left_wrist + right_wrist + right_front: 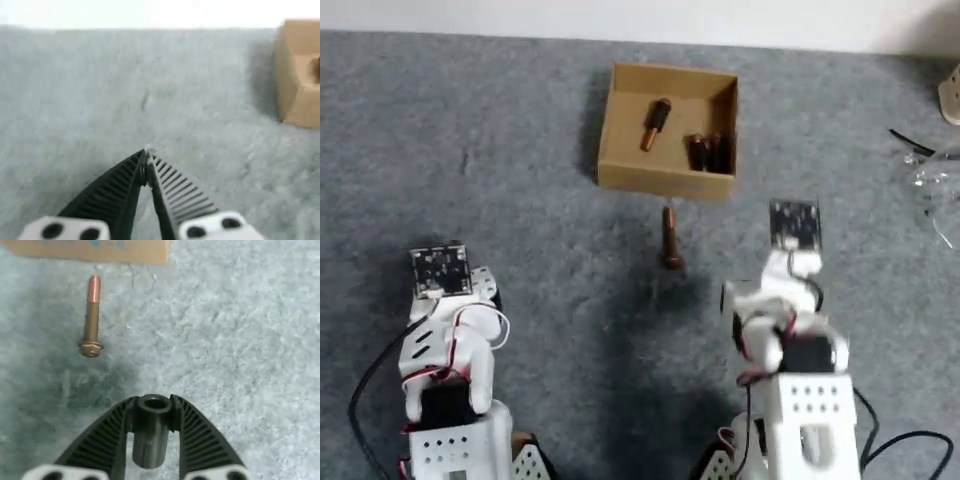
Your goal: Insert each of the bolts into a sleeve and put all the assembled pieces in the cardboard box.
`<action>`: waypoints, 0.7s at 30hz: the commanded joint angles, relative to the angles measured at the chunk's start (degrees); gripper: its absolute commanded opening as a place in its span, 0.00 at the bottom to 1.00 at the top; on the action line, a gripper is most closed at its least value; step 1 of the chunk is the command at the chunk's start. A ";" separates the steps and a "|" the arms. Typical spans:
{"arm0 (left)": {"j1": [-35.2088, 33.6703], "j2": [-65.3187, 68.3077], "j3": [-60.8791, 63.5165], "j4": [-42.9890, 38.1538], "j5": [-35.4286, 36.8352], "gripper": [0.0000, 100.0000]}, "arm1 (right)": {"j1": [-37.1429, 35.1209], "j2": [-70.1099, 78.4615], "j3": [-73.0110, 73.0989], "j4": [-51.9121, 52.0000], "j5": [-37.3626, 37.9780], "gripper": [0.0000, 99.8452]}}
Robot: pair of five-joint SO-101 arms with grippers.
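Observation:
A copper bolt (669, 238) lies on the grey carpet just in front of the cardboard box (620, 120), its head pointing away from the box; it also shows as the bolt (91, 315) in the right wrist view. My right gripper (151, 407) is shut on a dark sleeve (150, 432), held upright with its bore facing out, a short way to the right of the bolt. Inside the box lie one bolt in a sleeve (655, 122) and two more dark pieces (708, 152). My left gripper (147, 162) is shut and empty over bare carpet at the near left.
The cardboard box (298, 75) stands far off to the right of the left arm (445, 330). Cables and a clear object (930, 175) lie at the far right edge. The right arm (790, 330) stands near the front right.

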 commanded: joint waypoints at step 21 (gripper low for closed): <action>5.23 -0.40 -0.48 5.80 0.26 0.01 | 1.01 -35.91 25.45 -4.88 7.12 0.00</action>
